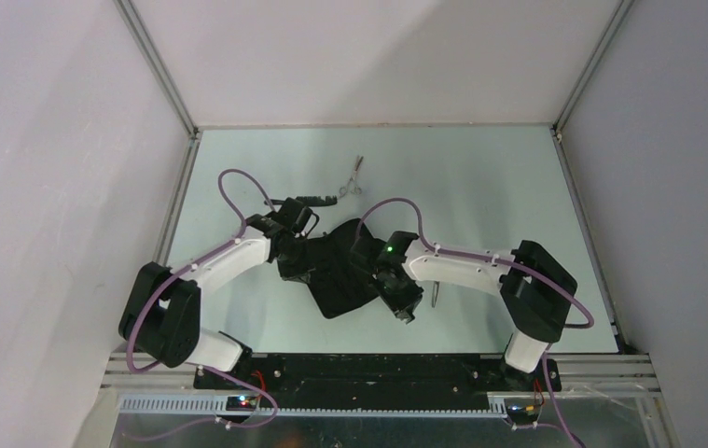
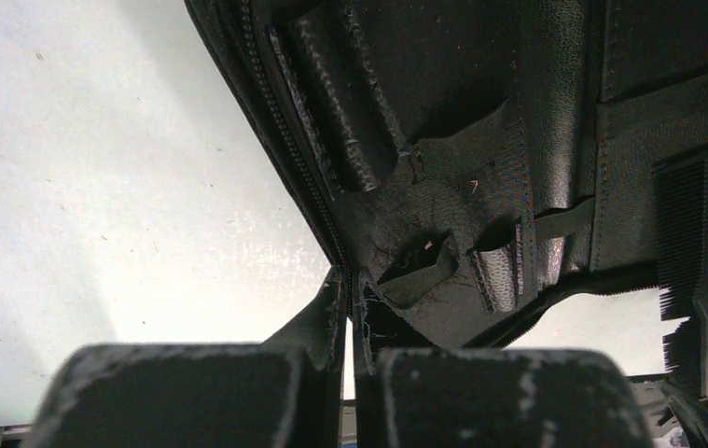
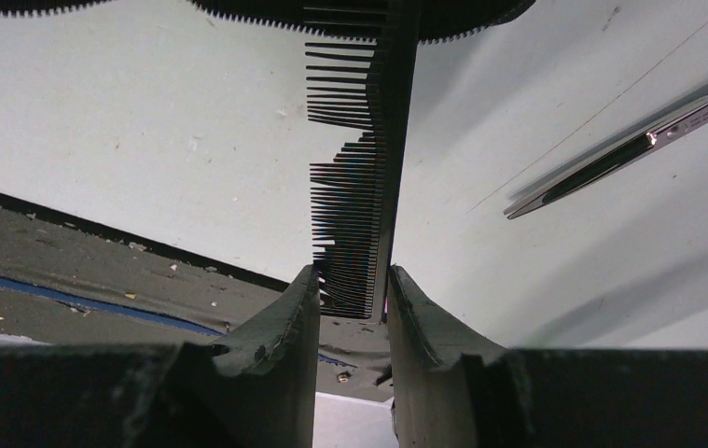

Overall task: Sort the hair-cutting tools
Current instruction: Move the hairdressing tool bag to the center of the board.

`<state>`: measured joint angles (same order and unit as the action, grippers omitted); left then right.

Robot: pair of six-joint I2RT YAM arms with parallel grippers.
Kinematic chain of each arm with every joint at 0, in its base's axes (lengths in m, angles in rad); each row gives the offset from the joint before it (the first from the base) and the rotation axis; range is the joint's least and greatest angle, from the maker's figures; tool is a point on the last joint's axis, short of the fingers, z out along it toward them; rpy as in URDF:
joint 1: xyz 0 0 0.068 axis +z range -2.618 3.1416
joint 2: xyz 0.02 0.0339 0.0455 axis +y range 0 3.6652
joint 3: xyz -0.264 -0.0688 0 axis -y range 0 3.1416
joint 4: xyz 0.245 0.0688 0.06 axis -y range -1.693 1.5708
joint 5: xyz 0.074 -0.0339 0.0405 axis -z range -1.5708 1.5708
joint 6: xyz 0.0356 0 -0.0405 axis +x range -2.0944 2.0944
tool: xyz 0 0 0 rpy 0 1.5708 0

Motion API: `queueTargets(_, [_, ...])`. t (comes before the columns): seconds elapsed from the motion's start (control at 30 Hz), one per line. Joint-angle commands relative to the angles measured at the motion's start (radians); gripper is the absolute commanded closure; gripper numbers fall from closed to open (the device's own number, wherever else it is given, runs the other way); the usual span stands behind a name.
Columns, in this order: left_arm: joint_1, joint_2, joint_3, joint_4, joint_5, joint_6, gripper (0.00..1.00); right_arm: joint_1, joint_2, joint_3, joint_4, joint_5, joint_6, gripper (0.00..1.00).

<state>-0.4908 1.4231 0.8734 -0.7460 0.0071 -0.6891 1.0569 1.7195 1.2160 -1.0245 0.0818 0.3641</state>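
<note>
Stowing step: pinching a slim black comb (image 3: 368,168) in the right tool (image 3: 354,299) at the near-right edge of the case (image 2: 480,112), clamping its zipper rim in the pressed-together left tool (image 2: 348,317). Next, likely calls for sliding the comb into a pocket, then fetching the scissors (image 1: 354,177) from the far surface (image 1: 480,187).

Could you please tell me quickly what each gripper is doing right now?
The left gripper is closed, jaws pinching the edge of the black case.
The right gripper is closed on a black comb.
</note>
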Motion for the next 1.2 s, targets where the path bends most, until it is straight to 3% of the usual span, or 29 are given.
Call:
queueTargets(0.0, [-0.006,-0.028,-0.004,-0.002,0.012,0.031,1.0,-0.023,0.018,0.047,-0.017,-0.004,-0.008,1.0])
queueTargets(1.17, [-0.01,-0.074,0.009,-0.048,0.002,0.105,1.0,-0.108,0.156,0.17,0.039,0.102,-0.109,1.0])
